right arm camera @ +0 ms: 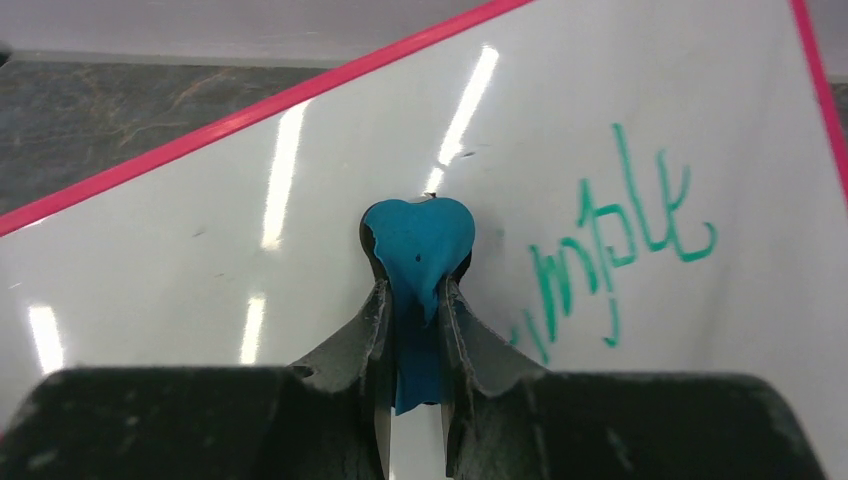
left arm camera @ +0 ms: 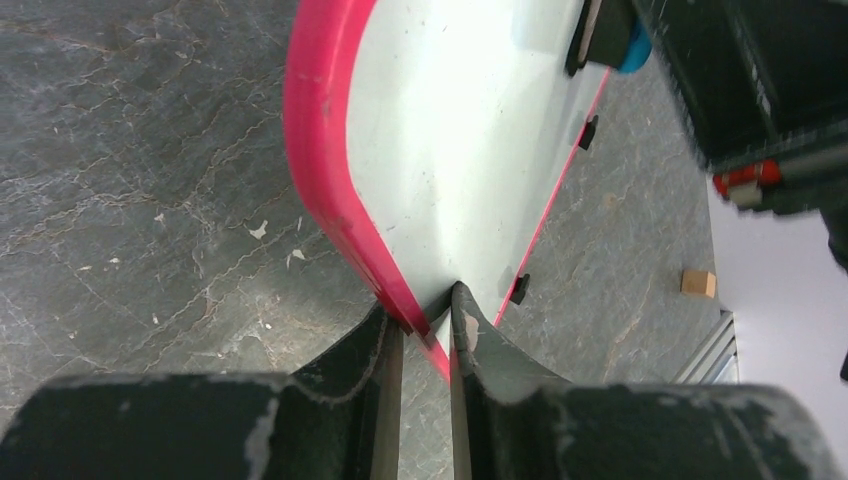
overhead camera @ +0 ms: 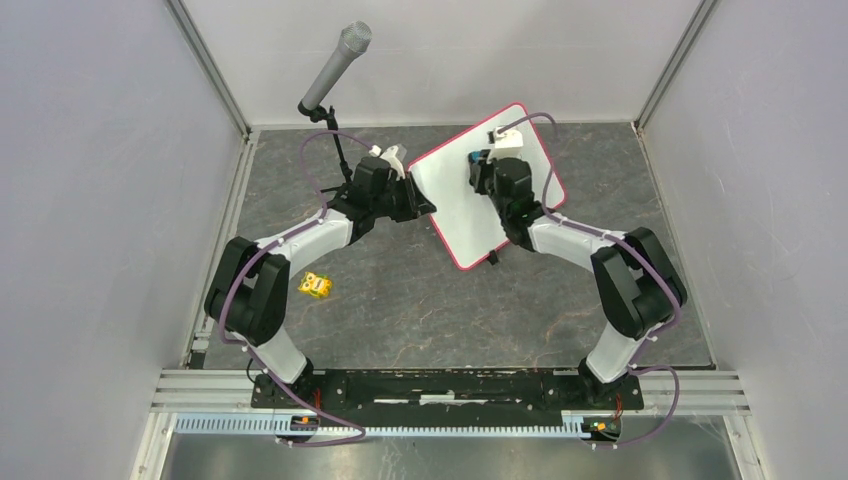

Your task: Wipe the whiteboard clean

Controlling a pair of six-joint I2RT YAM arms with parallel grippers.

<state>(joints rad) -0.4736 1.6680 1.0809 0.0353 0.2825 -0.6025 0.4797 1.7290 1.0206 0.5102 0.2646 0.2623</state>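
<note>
The whiteboard has a pink-red frame and is held tilted up off the table at centre. My left gripper is shut on its left edge; the left wrist view shows the frame pinched between my fingers. My right gripper is shut on a blue eraser pressed against the board face. Green handwriting lies just right of the eraser. The eraser also shows in the left wrist view.
A microphone on a stand rises at the back left. A small yellow block lies on the table by the left arm. A small wooden cube lies near the right wall. Grey walls enclose the table.
</note>
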